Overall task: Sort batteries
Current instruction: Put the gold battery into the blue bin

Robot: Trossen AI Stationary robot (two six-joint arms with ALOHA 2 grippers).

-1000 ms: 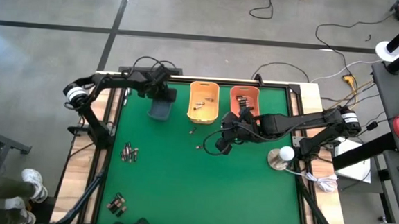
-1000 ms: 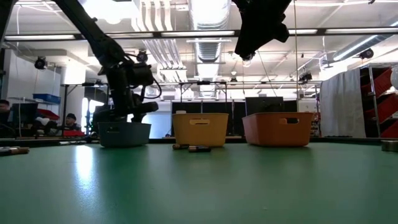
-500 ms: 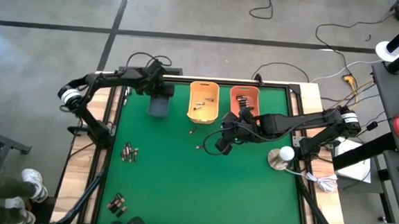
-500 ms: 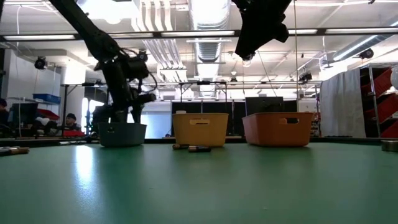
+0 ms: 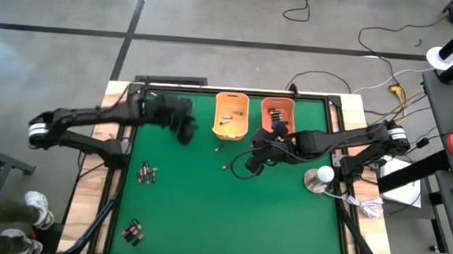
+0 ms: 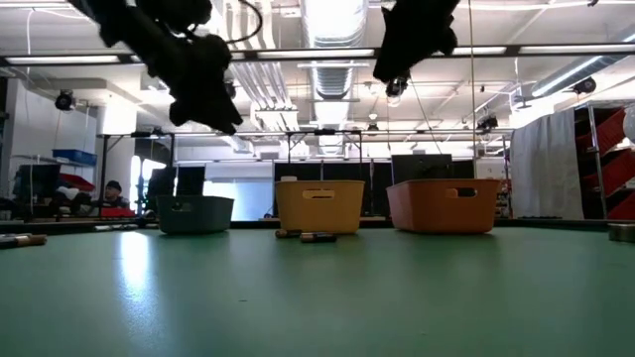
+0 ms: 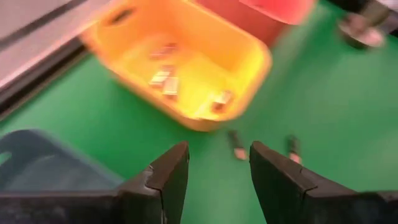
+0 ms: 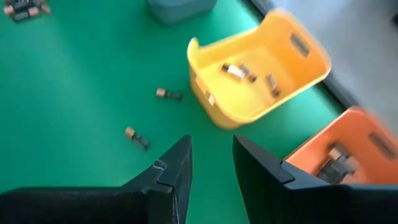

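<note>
L tool (image 7: 219,167) open, empty, above counter (image 5: 205,212) nr grey-blue bin (image 6: 194,212). R tool (image 8: 211,163) open, empty, over two loose batteries (image 8: 152,117) beside yellow bin (image 5: 231,116). More cells in yellow + orange bin (image 5: 277,114), clusters at counter's left.

Big open workshop behind the table: white ceiling with exposed ducts (image 6: 332,25) and strip lights (image 6: 580,71), a white curtain (image 6: 541,164) at the right beside red shelving (image 6: 615,149). A person (image 6: 111,190) sits far left. From above, grey concrete floor (image 5: 60,6) with dark lines, cables (image 5: 381,54) trailing across.
</note>
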